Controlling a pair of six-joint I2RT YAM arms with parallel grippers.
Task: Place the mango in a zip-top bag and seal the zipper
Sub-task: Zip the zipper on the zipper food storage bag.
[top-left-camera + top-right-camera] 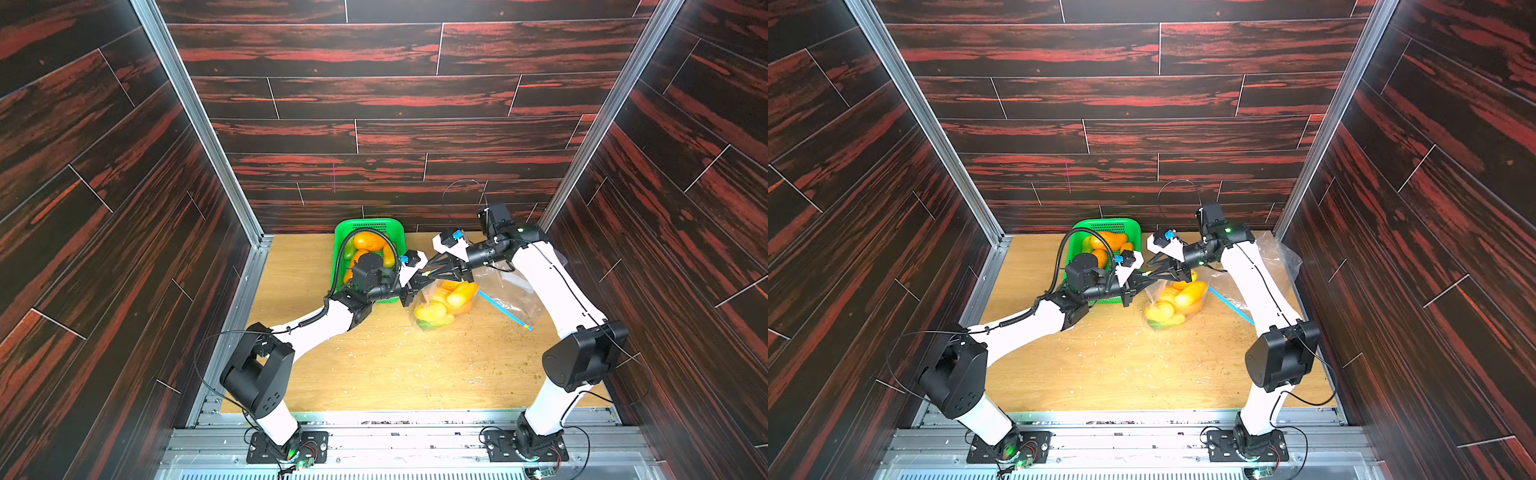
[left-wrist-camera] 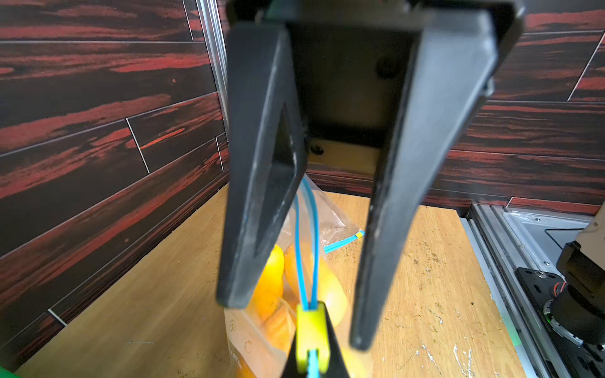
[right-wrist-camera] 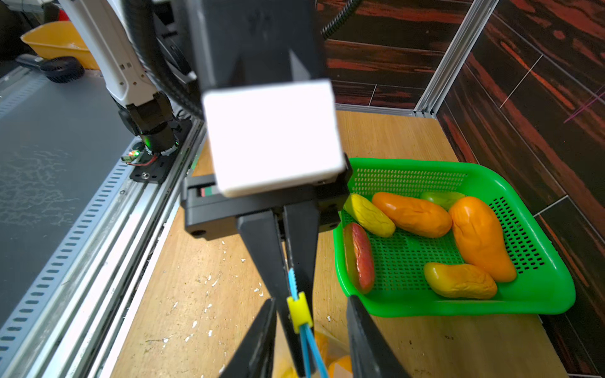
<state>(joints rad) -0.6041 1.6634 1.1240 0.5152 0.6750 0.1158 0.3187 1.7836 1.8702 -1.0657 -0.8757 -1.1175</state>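
A clear zip-top bag (image 1: 446, 305) holds several yellow-orange mangoes (image 1: 459, 294) and hangs from its top edge above the table. My left gripper (image 1: 422, 277) is shut on the end of the blue zipper strip (image 3: 292, 279), just behind the yellow slider (image 3: 299, 312). My right gripper (image 3: 311, 299) faces it, open. Its fingers (image 2: 255, 229) stand either side of the slider (image 2: 309, 337) with a gap on both sides. Beyond the slider the two blue tracks (image 2: 306, 248) run apart.
A green basket (image 1: 345, 232) at the back holds several more mangoes (image 3: 412, 212), close to the left of both grippers. A second clear bag (image 1: 513, 291) with a blue zipper (image 1: 503, 309) lies under the right arm. Crumbs dot the wooden table (image 1: 374, 365).
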